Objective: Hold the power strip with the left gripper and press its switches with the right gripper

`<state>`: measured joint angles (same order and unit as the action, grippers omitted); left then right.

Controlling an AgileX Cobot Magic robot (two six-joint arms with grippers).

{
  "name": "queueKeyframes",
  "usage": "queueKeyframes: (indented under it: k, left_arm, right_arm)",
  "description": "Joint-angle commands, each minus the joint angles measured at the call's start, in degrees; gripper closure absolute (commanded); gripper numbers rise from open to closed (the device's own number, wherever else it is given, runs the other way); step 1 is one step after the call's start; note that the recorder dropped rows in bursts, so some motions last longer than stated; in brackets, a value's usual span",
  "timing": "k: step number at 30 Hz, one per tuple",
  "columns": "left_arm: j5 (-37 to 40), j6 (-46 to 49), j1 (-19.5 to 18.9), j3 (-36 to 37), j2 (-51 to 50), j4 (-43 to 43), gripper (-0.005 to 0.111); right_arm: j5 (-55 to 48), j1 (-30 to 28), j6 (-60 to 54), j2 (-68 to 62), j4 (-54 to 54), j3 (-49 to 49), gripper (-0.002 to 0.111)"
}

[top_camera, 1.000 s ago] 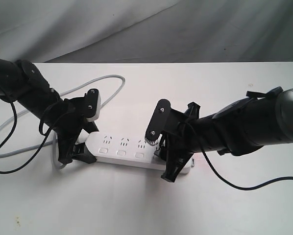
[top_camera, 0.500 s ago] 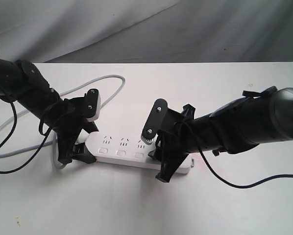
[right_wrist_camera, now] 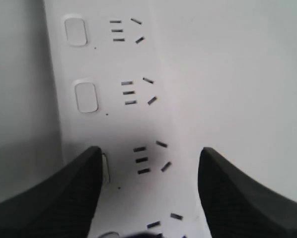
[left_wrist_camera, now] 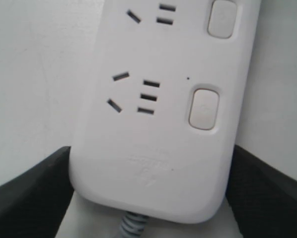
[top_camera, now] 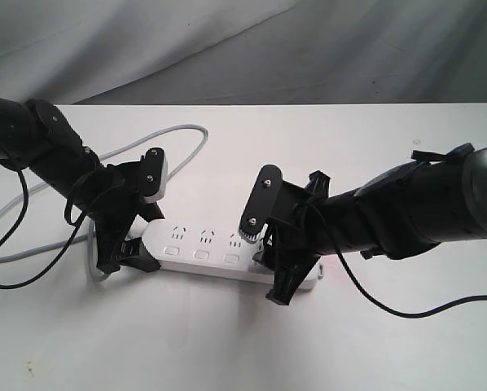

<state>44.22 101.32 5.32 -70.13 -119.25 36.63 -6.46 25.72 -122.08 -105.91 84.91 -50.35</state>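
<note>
The white power strip (top_camera: 201, 244) lies on the white table with its sockets up. My left gripper (top_camera: 140, 221) is shut on its cord end; black fingers (left_wrist_camera: 32, 198) press both long sides of the strip (left_wrist_camera: 153, 148). Two switches (left_wrist_camera: 204, 108) show there. My right gripper (top_camera: 264, 265) stands open over the strip's right part, one finger on each side. Close up, the right gripper (right_wrist_camera: 148, 166) straddles a socket, and one finger (right_wrist_camera: 54, 198) covers most of a switch (right_wrist_camera: 105, 168). Two more switches (right_wrist_camera: 86, 96) lie free beyond it. The strip's right end is only partly hidden by the right arm.
The grey cord (top_camera: 146, 142) loops from the strip's left end across the table's back left. Loose black cables (top_camera: 15, 244) hang from the left arm, and another cable (top_camera: 406, 309) trails from the right arm. A grey cloth backdrop (top_camera: 309, 49) rises behind the table.
The right gripper shifted a little left along the strip half a second ago and has come back right. The left gripper and the strip have not moved.
</note>
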Motion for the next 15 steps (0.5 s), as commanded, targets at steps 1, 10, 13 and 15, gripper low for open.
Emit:
queueKeyframes:
  k: [1,10,13,15]
  left_arm:
    - [-0.7,-0.4,0.3,-0.2,-0.2,0.6,0.034]
    - [-0.7,-0.3,0.3,-0.2,-0.2,0.6,0.034]
    - [-0.8,-0.3,0.3,-0.2,-0.2,0.6,0.034]
    - [-0.8,-0.3,0.3,-0.2,-0.2,0.6,0.034]
  right_arm:
    - [1.8,0.1,-0.6,4.9,-0.6,1.4,0.054]
    - [3.0,-2.8,-0.6,8.5,0.1,7.3,0.054]
    - [2.9,-3.6,-0.7,8.4,0.0,7.6,0.054]
    - [2.9,-3.9,-0.7,8.4,-0.1,7.6,0.054]
